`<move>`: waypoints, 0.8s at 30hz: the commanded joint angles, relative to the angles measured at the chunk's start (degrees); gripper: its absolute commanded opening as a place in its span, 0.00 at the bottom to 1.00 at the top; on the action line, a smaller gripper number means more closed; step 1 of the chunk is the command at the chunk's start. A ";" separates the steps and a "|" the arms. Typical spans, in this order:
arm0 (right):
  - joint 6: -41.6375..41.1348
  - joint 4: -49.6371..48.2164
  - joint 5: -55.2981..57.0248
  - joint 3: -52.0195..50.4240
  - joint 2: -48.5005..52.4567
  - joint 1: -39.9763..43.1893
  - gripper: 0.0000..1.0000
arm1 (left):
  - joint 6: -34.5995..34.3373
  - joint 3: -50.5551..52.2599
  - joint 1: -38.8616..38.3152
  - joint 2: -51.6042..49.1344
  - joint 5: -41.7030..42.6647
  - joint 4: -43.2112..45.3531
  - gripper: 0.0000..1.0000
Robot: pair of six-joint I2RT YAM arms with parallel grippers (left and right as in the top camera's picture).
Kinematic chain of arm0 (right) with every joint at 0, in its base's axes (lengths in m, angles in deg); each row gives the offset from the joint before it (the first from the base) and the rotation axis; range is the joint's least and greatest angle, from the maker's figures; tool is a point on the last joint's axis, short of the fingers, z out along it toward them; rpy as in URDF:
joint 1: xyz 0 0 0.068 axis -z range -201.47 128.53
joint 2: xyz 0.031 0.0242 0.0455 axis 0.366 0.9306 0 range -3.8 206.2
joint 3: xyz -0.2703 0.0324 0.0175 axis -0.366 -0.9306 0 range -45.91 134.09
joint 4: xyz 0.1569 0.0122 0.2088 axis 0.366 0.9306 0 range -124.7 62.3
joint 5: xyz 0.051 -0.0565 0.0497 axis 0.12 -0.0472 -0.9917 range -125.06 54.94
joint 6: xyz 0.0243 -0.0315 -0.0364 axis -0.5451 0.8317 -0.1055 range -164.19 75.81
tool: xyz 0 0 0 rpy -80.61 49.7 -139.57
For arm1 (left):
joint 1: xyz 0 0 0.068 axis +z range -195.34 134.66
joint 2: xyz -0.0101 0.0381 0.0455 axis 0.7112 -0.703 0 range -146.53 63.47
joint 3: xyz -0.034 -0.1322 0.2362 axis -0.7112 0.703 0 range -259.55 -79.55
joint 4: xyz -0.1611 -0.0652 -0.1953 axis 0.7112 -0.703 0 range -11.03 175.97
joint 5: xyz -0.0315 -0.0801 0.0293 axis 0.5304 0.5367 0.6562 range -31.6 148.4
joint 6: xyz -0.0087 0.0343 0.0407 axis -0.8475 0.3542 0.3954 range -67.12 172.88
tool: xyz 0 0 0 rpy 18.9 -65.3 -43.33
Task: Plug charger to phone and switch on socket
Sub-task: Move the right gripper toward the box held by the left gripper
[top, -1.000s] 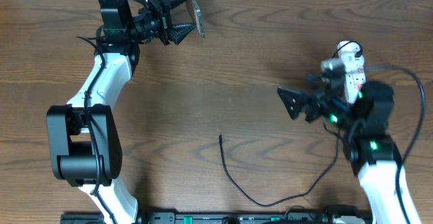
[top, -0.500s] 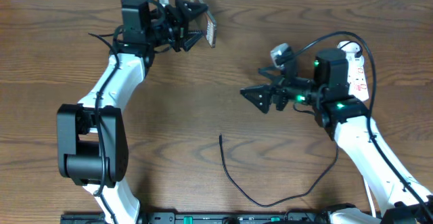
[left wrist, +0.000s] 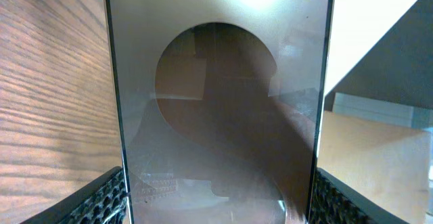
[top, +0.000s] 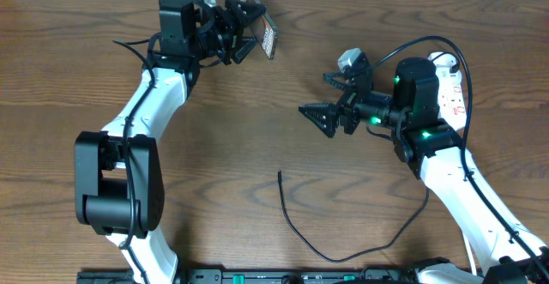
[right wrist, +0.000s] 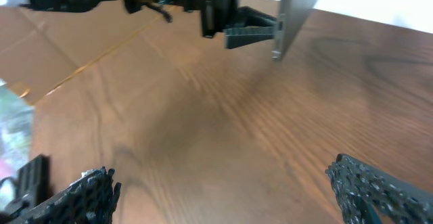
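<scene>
My left gripper is shut on the phone and holds it on edge above the table at the back. In the left wrist view the phone fills the frame between my fingers. My right gripper is open and empty, right of centre, pointing left toward the phone; in the right wrist view the phone's edge shows far ahead. The charger, a thin black cable, lies on the table at the front, its plug tip near the centre. The socket lies at the right, partly hidden by my right arm.
The white block just behind my right gripper is part of the gripper. The table's far edge runs right behind the phone. A black rail lies along the front edge.
My right arm has swung left and forward from the socket, gripper open throughout. My left gripper has carried the phone to the right along the back edge.
</scene>
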 commanded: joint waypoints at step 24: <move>-6.01 -22.91 11.74 3.80 14.97 -4.20 0.99 | -5.77 -1.79 -4.02 5.79 -9.75 0.72 0.07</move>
